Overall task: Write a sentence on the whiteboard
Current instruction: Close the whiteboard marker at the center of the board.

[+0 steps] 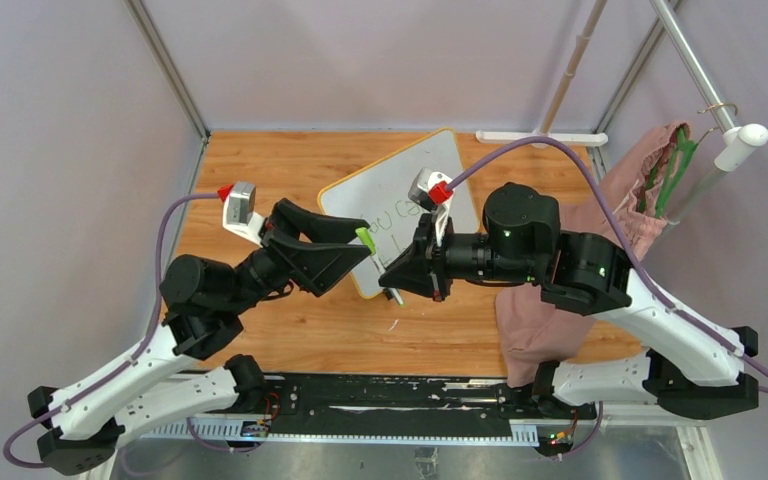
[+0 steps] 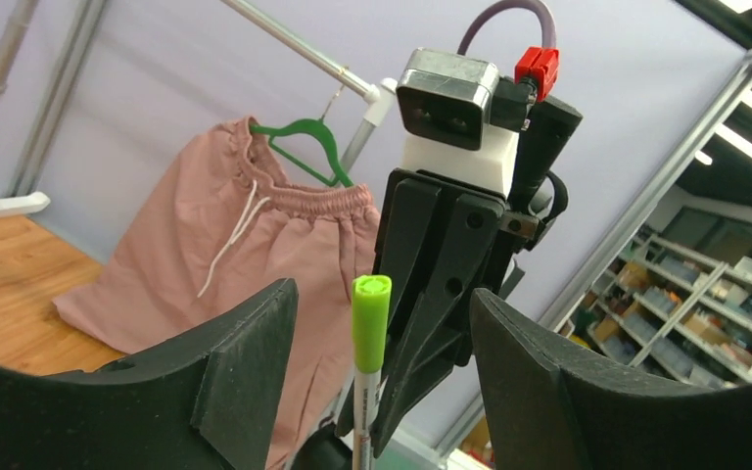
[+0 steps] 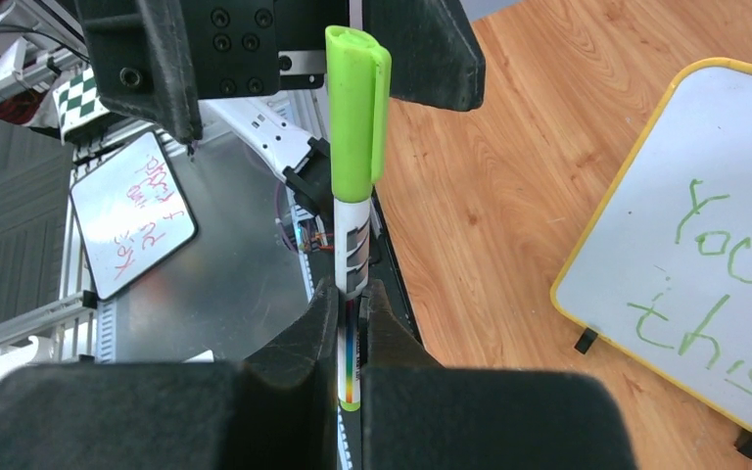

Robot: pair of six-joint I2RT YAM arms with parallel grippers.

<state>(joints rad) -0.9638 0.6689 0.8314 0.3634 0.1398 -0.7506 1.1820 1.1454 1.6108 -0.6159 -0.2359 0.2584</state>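
Whiteboard (image 3: 744, 127) lies near R fingers (image 3: 299, 348) pinching green marker (image 3: 355, 117).

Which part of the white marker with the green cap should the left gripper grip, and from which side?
Probably the bright green cap: the right gripper is shut on the white marker barrel, leaving the cap end free. Approach from that end, the open left gripper with one finger on each side.
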